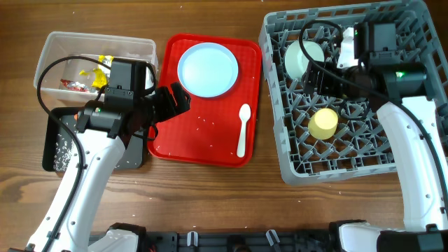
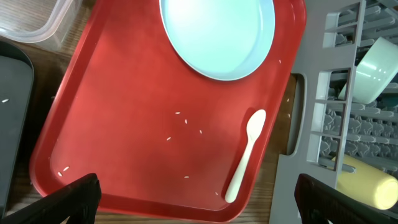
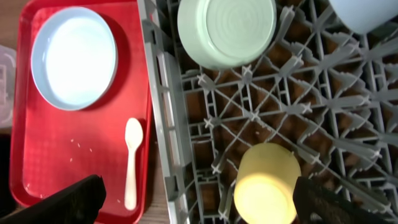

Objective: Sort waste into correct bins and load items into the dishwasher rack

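Note:
A light blue plate [image 1: 208, 68] and a white spoon [image 1: 243, 129] lie on the red tray [image 1: 175, 140], with a few rice grains [image 2: 180, 124] scattered between them. My left gripper [image 1: 175, 100] is open and empty over the tray's left part; in its wrist view [image 2: 196, 199] the plate [image 2: 217, 34] and spoon [image 2: 245, 155] lie ahead. My right gripper [image 1: 316, 75] is open and empty above the grey rack [image 1: 280, 140]. The rack holds a pale bowl [image 1: 302, 59] on its side, a yellow cup [image 1: 323, 123], and a second bowl [image 3: 367, 12] partly hidden.
A clear tub [image 1: 56, 52] at the back left holds yellow and red wrappers [image 1: 91, 73]. A black tray [image 1: 59, 147] with rice grains lies in front of it, partly under my left arm. The rack's wall stands close to the red tray's right edge.

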Controlling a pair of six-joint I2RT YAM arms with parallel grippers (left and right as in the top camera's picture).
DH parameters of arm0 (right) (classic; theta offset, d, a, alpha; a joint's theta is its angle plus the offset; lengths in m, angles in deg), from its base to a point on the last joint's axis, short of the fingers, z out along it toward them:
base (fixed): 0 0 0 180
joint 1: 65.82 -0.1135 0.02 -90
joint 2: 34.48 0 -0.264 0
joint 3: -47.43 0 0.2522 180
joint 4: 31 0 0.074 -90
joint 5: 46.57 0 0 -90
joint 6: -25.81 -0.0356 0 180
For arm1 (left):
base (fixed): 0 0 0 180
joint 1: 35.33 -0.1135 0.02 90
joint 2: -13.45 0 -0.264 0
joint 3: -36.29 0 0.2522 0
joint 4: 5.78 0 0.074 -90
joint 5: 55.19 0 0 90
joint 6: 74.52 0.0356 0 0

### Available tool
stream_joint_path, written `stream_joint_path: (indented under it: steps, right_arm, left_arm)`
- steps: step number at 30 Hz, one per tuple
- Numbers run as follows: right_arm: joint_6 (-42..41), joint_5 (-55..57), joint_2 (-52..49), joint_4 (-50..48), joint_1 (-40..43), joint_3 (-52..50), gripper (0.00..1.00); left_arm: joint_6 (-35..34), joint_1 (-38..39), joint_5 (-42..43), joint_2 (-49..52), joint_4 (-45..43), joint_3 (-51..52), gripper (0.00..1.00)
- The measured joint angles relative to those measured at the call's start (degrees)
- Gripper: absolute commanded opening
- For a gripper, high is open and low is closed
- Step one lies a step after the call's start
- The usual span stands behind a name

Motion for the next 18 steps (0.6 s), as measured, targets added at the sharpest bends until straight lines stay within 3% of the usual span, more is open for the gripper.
stream_joint_path:
  steps: [11, 15, 18]
  right_arm:
    - [0.0, 0.0, 0.0, 0.6, 0.0, 0.0, 1.0]
    - [0.0, 0.0, 0.0, 0.7, 0.0, 0.0, 1.0]
    - [0.0, 0.0, 0.0, 0.7, 0.0, 0.0, 1.0]
  left_arm:
    - [0.0, 0.0, -0.1, 0.0, -11.0, 0.0, 1.0]
    - [0.0, 0.0, -0.2, 0.0, -15.7, 0.0, 0.9]
    - [-1.1, 0.0, -1.3, 0.3, -16.6, 0.0, 0.89]
